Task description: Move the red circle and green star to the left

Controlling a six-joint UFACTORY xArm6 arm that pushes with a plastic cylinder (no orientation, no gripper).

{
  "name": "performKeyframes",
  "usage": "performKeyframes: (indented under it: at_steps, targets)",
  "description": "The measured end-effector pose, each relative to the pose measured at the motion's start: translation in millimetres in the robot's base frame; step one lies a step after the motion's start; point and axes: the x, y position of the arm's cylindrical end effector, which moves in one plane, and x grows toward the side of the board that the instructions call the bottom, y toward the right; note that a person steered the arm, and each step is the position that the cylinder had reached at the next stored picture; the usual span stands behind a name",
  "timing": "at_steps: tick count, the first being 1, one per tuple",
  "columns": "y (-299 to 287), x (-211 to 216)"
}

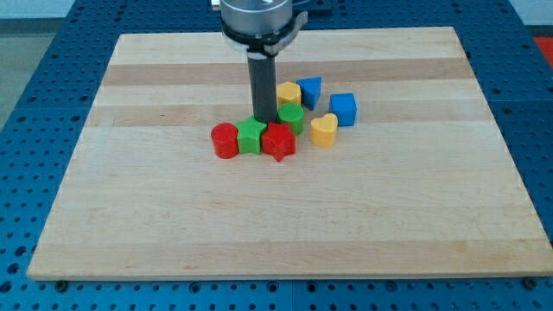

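My tip (263,118): the end effector is a plain dark rod with no jaws, nothing to open or close, nothing held. Its lower end sits just above the green star and red star as the view runs, at the gap between them, with the green round block just to its right. Whether it touches any of them I cannot tell.

Red circle (225,141): leftmost of the cluster, near the middle of the table, touching the green star on its right side.

Green star (251,136): between the red circle and the red star, in contact with both; together they form a short row running left to right.

Red star (278,141): right end of that row, just below the green round block.

Green round block (291,117): directly right of the rod, pressed close behind the red star.

Yellow block, upper (288,92): toward the view's top, partly hidden by the rod; shape unclear.

Blue block, upper (310,90): touching the upper yellow block's right side; angular, exact shape unclear.

Blue cube (343,109): rightmost piece, just above and right of the yellow heart.

Yellow heart (324,130): right of the red star, a small gap between them.

Table (173,225): pale wooden board on a blue perforated surface.
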Motion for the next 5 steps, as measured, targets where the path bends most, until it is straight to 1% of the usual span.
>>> performKeyframes:
  at_steps: [1, 2, 4, 5]
  targets:
    - [-3, 20]
    - [-22, 41]
    - [-88, 74]
    - [-100, 74]
